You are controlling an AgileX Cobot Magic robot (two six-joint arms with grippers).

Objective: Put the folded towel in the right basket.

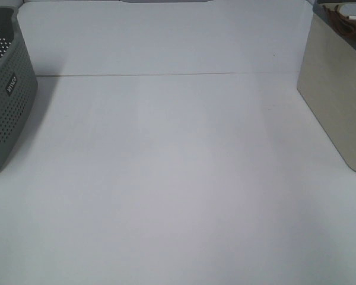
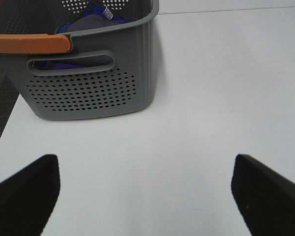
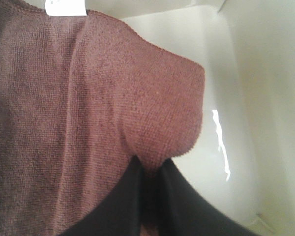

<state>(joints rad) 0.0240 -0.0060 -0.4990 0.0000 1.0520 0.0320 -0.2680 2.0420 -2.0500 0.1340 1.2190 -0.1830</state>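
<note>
The folded towel (image 3: pixel 88 98) is reddish brown with a white tag (image 3: pixel 66 7). In the right wrist view it fills most of the frame. My right gripper (image 3: pixel 152 169) is shut on the towel's edge, inside the pale walls (image 3: pixel 265 98) of the right basket. The right basket (image 1: pixel 335 89) is beige and stands at the right edge of the exterior view. My left gripper (image 2: pixel 145 196) is open and empty above the bare table, facing the grey basket (image 2: pixel 88 93). Neither gripper shows in the exterior view.
The grey perforated basket (image 1: pixel 6 101) stands at the table's left edge. It has an orange handle (image 2: pixel 29 43) and holds blue-purple cloth (image 2: pixel 86 22). The white table (image 1: pixel 178 178) lies between the two baskets, with a seam line (image 1: pixel 166 75) across the back.
</note>
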